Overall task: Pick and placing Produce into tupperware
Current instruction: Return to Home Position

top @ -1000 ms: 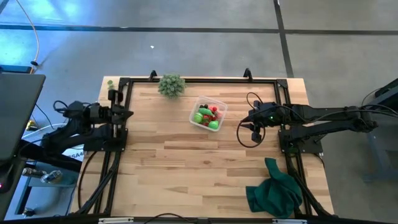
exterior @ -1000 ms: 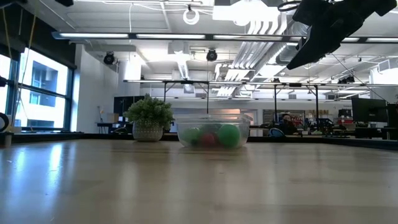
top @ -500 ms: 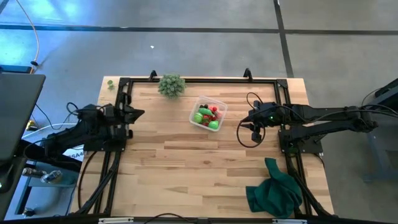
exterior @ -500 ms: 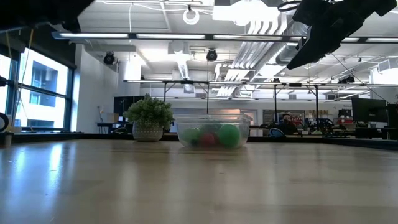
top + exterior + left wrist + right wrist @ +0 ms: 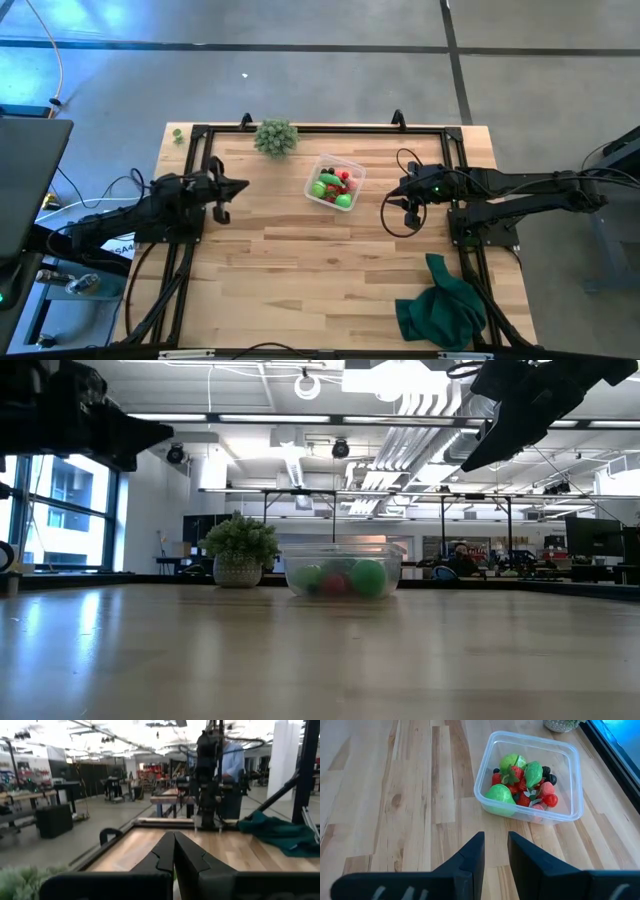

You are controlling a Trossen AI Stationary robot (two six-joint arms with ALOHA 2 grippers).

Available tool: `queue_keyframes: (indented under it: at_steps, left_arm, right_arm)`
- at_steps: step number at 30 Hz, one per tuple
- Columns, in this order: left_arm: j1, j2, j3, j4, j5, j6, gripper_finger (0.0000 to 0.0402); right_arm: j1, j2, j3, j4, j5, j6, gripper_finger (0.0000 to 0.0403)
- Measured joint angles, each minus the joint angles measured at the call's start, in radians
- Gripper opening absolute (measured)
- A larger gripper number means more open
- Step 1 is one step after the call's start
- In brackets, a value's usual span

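Observation:
The clear tupperware (image 5: 324,159) stands on the far middle of the wooden table, its base flat on the wood. The produce (image 5: 520,780) lies inside it: bright green pieces, red berries and a few dark ones, also seen through the wall in the low view (image 5: 345,578). My left gripper (image 5: 242,186) is shut and empty, held level above the table's left side and pointing toward the right edge. My right gripper (image 5: 495,837) hovers right of the tupperware (image 5: 530,737), slanting down at it, its fingers a little apart with nothing between them.
A potted green plant (image 5: 275,136) sits at the far edge, left of the tupperware. A dark green cloth (image 5: 440,305) lies bunched at the near right corner. Black frame rails (image 5: 190,230) run along the table's sides. A person (image 5: 232,762) stands beyond the right arm.
My left gripper has gone down and out over the table toward its right edge, staying shut; in the low view it has come into the picture from above. My right gripper, the tupperware and the produce have kept still.

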Motion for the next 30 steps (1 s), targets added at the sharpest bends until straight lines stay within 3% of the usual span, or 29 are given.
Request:
queue_keyframes:
  at_steps: [8, 17, 27, 30]
  left_arm:
    - [0.0, 0.001, -0.009, -0.111, -0.01, 0.01, 0.0001]
    - [0.0, 0.017, -0.008, -0.112, -0.023, 0.122, 0.0001]
    - [0.0, 0.017, -0.008, -0.112, -0.023, 0.125, 0.0001]
    - [0.0, 0.017, -0.008, -0.112, -0.023, 0.125, 0.0001]
  right_arm:
    - [0.0, 0.0, 0.0, 0.0, 0.0, 0.0, 0.0075]
    - [0.0, 0.0, 0.0, 0.0, 0.004, 0.0, 0.0075]
    - [0.0, 0.0, 0.0, 0.005, 0.003, 0.0, 0.0075]
    - [0.0, 0.001, 0.0, 0.08, 0.002, 0.087, 0.0075]
